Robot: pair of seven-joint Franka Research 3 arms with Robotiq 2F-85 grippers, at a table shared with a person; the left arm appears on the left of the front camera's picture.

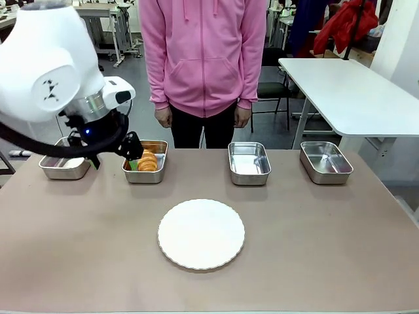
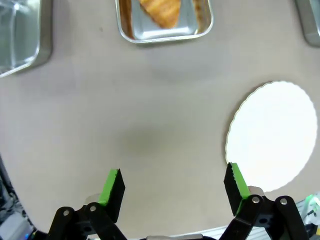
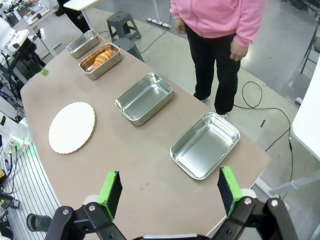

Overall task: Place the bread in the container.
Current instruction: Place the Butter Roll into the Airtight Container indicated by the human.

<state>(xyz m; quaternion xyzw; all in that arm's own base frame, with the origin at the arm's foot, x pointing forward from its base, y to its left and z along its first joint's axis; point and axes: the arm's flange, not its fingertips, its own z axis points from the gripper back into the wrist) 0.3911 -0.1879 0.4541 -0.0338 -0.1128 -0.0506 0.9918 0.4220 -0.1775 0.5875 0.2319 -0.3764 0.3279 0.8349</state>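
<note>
Four pans stand in a row at the far side of the table (image 1: pixel 340 248), behind the plate (image 1: pixel 201 234). The bread (image 1: pixel 148 159) lies in the container (image 1: pixel 145 163), behind and to the left of the plate. One pan (image 1: pixel 64 166) is further left, two pans (image 1: pixel 249 163) (image 1: pixel 325 161) are behind and to the right of the plate.

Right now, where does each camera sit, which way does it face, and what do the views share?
Front: between the arms, facing the person across the table; left arm and left pincer by the bread.
Left wrist: above the table, looking down; open pincer, container, plate.
Right wrist: high at the table's end; open right pincer, four pans.
Shared: bread in its container.
</note>
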